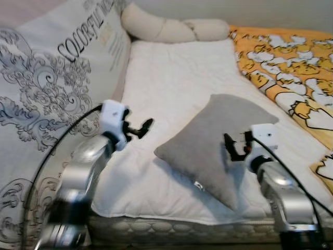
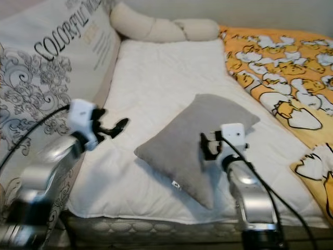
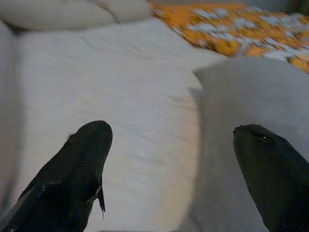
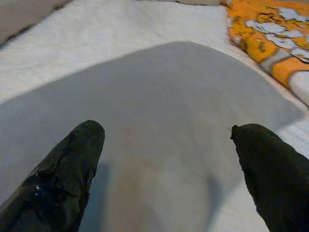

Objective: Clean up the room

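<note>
A grey pillow lies askew on the white bed pad, one corner pointing toward the near edge of the bed. My right gripper hovers over the pillow's near right part, open, and the grey fabric spreads between its fingers. My left gripper is held above the white pad just left of the pillow, also open with nothing in it. In the left wrist view the pillow's edge lies ahead of one finger.
A big white cushion with grey ornaments and lettering leans along the bed's left side. A cream bolster lies at the far end. An orange duck-print blanket covers the right side. The mattress edge runs close below.
</note>
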Available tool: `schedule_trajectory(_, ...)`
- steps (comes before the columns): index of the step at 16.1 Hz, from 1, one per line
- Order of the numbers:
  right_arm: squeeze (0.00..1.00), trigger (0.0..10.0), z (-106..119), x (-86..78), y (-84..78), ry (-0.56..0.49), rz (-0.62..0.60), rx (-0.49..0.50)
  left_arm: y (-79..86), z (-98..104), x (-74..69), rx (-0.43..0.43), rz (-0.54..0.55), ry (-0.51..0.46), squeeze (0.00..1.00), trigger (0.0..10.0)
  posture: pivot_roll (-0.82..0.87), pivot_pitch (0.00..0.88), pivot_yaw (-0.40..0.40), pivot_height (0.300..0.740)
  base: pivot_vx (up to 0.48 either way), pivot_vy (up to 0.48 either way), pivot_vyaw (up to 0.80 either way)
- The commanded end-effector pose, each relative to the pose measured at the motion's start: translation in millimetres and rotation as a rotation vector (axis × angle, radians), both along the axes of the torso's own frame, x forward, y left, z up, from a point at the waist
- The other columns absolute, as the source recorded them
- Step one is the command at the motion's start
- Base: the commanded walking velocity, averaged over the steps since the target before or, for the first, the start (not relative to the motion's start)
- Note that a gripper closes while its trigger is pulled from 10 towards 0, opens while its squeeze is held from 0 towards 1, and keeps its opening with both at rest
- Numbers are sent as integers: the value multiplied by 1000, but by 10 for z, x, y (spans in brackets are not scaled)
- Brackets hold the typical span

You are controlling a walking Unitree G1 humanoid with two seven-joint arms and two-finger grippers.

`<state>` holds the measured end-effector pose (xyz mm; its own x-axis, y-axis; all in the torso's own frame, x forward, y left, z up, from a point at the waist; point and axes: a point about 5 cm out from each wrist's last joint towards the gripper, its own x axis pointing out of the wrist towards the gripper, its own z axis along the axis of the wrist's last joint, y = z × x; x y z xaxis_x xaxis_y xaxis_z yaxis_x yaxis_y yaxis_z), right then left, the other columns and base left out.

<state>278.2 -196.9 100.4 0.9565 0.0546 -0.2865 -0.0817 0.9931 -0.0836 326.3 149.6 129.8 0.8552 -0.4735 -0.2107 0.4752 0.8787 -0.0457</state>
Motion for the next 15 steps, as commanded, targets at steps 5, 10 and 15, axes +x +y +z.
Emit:
schedule_trajectory(5,0,10000,67,-81,-275,52,-29,-34,-228,-421,271,-106,-12,205,0,10000,-217,0,41,740,0,0,0)
schedule_trajectory(10,0,10000,-2,-211,-278,104,-72,111,-369,-729,196,-252,105,363,0,10000,-266,0,54,740,0,0,0)
schedule_trajectory(15,0,10000,-237,-190,-206,149,-103,442,-726,-810,68,-519,4,490,0,10000,-262,0,68,740,0,0,0)
